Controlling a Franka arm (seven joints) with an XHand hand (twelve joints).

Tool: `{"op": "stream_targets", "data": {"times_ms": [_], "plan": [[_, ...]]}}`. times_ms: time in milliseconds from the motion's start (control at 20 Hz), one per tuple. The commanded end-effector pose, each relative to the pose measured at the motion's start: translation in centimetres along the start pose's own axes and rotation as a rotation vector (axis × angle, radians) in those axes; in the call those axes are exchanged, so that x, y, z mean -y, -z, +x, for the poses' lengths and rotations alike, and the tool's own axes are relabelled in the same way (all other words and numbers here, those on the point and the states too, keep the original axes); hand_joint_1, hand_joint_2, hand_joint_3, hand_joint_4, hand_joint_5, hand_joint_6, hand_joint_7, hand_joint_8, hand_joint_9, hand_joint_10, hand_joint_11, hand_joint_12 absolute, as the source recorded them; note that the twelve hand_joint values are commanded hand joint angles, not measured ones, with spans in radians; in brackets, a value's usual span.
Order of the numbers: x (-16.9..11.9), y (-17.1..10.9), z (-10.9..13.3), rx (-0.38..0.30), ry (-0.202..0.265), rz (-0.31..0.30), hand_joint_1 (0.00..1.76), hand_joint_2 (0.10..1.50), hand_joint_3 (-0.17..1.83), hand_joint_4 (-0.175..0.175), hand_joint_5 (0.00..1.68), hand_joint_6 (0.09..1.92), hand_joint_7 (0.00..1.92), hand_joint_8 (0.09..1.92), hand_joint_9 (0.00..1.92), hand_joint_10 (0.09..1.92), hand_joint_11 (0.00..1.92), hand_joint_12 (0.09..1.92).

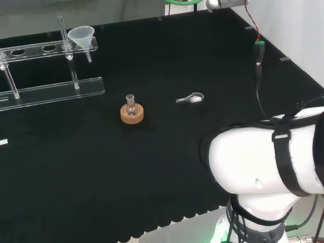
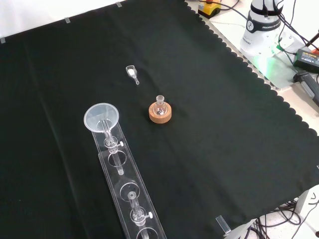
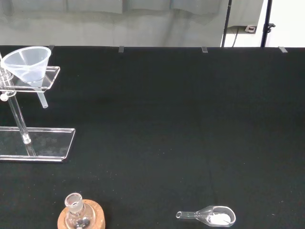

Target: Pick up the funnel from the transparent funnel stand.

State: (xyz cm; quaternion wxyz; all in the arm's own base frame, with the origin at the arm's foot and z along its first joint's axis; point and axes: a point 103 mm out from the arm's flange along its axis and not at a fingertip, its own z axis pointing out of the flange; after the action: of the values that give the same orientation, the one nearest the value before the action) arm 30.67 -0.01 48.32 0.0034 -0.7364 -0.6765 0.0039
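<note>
A clear funnel [image 1: 82, 36] sits in the end hole of the transparent funnel stand [image 1: 50, 91] at the far left of the head view. In the front view the funnel [image 2: 101, 117] rests at the upper end of the stand [image 2: 130, 199], its stem pointing down through the hole. The wrist view has the funnel [image 3: 27, 64] upright on the stand's top shelf [image 3: 50, 78], well away from the camera. Whether the hand's fingers are open or shut cannot be told.
A small round flask [image 1: 131, 107] stands on a cork ring [image 1: 132, 114] near the cloth's middle. A clear scoop with white powder [image 1: 191, 98] lies to its right in the head view. The arm's white link [image 1: 263, 162] bulks at the lower right.
</note>
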Motion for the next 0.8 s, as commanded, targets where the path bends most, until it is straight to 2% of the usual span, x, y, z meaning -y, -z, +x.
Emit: {"op": "stream_targets", "data": {"times_ms": [50,150,300,400,500,550,650,800], "plan": [[-0.2,-0.1,0.0,0.016,-0.005,-0.008,0.03,0.7,0.48,-0.01,0.0,0.09,0.0,0.09,0.0,0.3,0.0,1.32],[-0.7,-0.4,0.2,0.018,-0.002,-0.01,0.02,0.75,0.37,-0.01,0.0,0.09,0.0,0.09,0.0,0.28,0.0,1.33],[-1.6,-1.0,0.5,0.012,0.001,-0.003,0.02,0.77,0.33,-0.01,0.0,0.09,0.0,0.09,0.0,0.28,0.0,1.34],[-2.3,-1.8,0.9,-0.009,0.016,-0.008,0.02,0.77,0.32,-0.009,0.0,0.09,0.0,0.09,0.0,0.28,0.0,1.34],[-3.1,-2.7,1.2,-0.047,0.036,-0.03,0.02,0.78,0.3,-0.008,0.0,0.09,0.0,0.09,0.0,0.21,0.0,1.31],[-3.4,-3.3,1.3,-0.063,0.044,-0.045,0.03,0.79,0.29,-0.006,0.0,0.09,0.0,0.09,0.0,0.12,0.0,1.25],[-4.6,-4.7,1.4,-0.105,0.058,-0.082,0.03,0.81,0.26,-0.002,0.0,0.09,0.0,0.09,0.0,0.09,0.0,1.01],[-6.7,-6.6,1.0,-0.151,0.068,-0.1,0.04,0.82,0.2,0.012,0.0,0.09,0.0,0.09,0.0,0.09,0.0,0.46]]}}
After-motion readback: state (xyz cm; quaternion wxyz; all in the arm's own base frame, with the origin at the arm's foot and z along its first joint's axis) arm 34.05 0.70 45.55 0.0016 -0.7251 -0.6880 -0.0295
